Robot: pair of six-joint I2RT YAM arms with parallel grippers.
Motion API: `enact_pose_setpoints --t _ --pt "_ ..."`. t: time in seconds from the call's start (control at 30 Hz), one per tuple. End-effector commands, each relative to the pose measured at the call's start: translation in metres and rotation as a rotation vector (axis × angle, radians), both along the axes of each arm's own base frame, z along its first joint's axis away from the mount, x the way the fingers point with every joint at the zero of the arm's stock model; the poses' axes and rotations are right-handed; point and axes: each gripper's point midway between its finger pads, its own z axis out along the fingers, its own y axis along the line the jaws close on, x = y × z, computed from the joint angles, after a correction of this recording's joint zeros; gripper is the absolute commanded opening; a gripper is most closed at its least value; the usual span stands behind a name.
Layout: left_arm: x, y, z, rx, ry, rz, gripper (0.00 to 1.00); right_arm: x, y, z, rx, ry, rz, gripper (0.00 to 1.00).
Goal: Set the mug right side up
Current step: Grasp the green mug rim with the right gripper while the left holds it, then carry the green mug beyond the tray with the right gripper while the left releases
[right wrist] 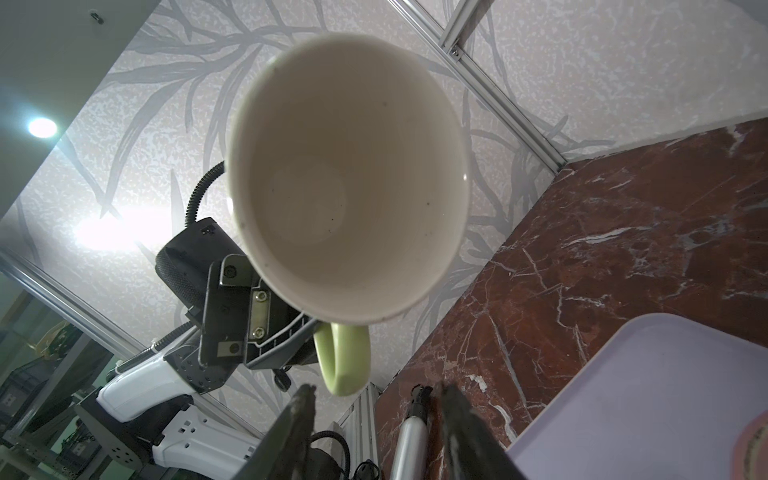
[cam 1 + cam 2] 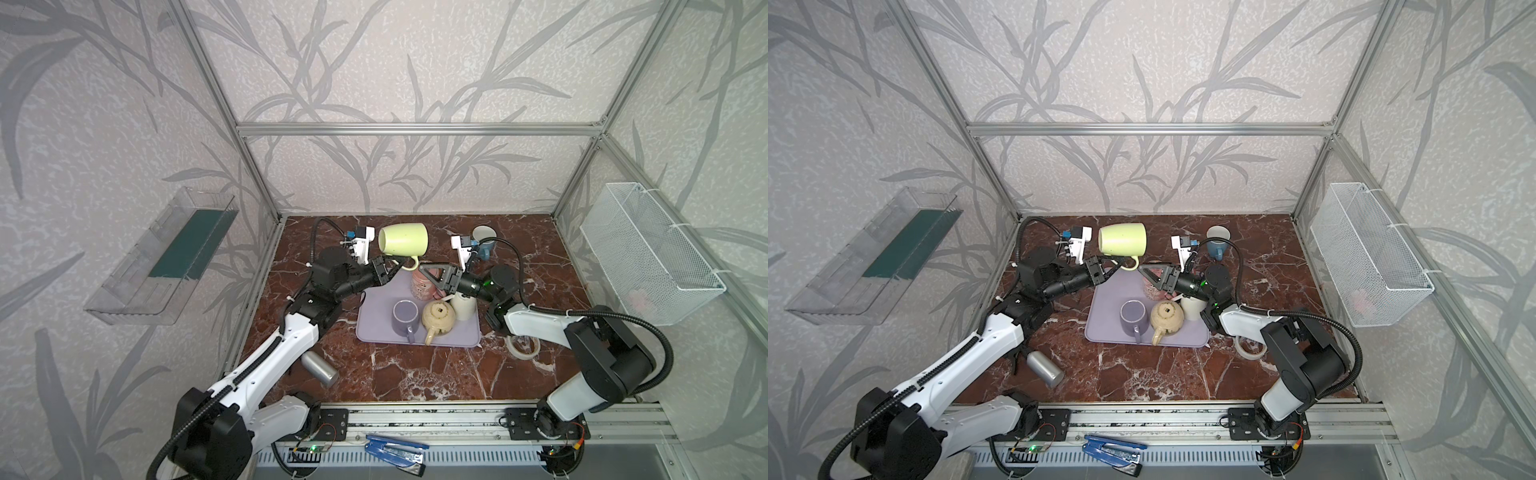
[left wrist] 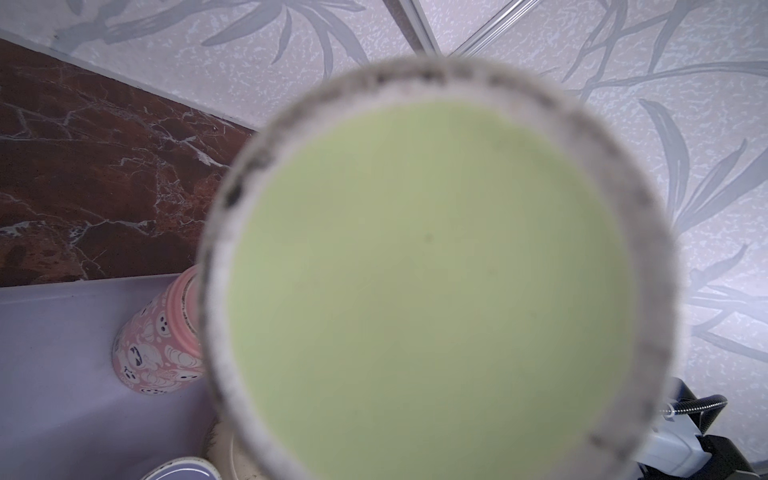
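The cell is walled with pale wallpaper (image 2: 374, 62) printed with grey leaves and braced by an aluminium frame (image 2: 415, 129). The tabletop (image 2: 415, 374) is surfaced in red-brown, white-veined marble. A clear shelf (image 2: 166, 266) is mounted on 1 side wall, a white wire basket (image 2: 648, 257) on the opposite wall. 2 lights (image 1: 41, 126) are seen overhead.

- Holding the mug (image 2: 403, 239) sideways by its handle in the left gripper (image 2: 395, 264), above the far edge of the tray (image 2: 374, 328).
- Hovering with the right gripper (image 2: 424, 269) just right of that handle, not touching.
- Hanging there over a patterned cup (image 2: 420, 289) on the tray, with a teapot (image 2: 438, 318) nearer the front.
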Motion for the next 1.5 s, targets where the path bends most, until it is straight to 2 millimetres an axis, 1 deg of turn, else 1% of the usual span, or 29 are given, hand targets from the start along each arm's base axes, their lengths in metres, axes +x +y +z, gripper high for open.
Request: enact_pose_setpoints --t 0.0,0.53,0.6,0.63,0.83,0.87,0.9,1.0,1.1,1.23,1.37,1.47 --pt "-0.002 0.000 0.045 -0.074 -0.153 -0.018 0.00 -0.001 0.004 0.023 0.054 -0.062 0.026 0.49" --pt "0.010 -0.005 0.048 -0.080 -0.167 -0.016 0.00 0.015 0.016 0.038 0.103 -0.064 0.038 0.39" --pt "0.012 -0.006 0.047 -0.079 -0.165 -0.017 0.00 0.015 0.016 0.045 0.119 -0.073 0.040 0.37" --pt "0.013 -0.006 0.046 -0.079 -0.164 -0.016 0.00 0.020 0.019 0.036 0.113 -0.052 0.042 0.36" --pt "0.017 -0.008 0.044 -0.079 -0.164 -0.017 0.00 0.027 0.024 0.036 0.133 -0.041 0.050 0.30" --pt "0.058 0.030 0.043 0.226 -0.469 0.281 0.49 0.027 0.025 0.036 0.134 -0.041 0.051 0.30" --pt "0.012 -0.013 0.041 -0.097 -0.133 -0.059 0.00 0.029 0.025 0.036 0.135 -0.041 0.050 0.30" --pt "0.013 -0.015 0.039 -0.104 -0.120 -0.070 0.00 0.031 0.026 0.037 0.137 -0.042 0.049 0.30" --pt "0.014 -0.016 0.037 -0.109 -0.114 -0.072 0.00 0.033 0.027 0.037 0.140 -0.043 0.047 0.26" --pt "0.015 -0.018 0.034 -0.116 -0.110 -0.083 0.00 0.036 0.028 0.038 0.142 -0.042 0.046 0.16" --pt "0.016 -0.021 0.031 -0.119 -0.106 -0.100 0.00 0.038 0.030 0.037 0.145 -0.036 0.045 0.00" --pt "0.018 -0.021 0.029 -0.116 -0.101 -0.099 0.00 0.039 0.030 0.036 0.146 -0.029 0.044 0.00"
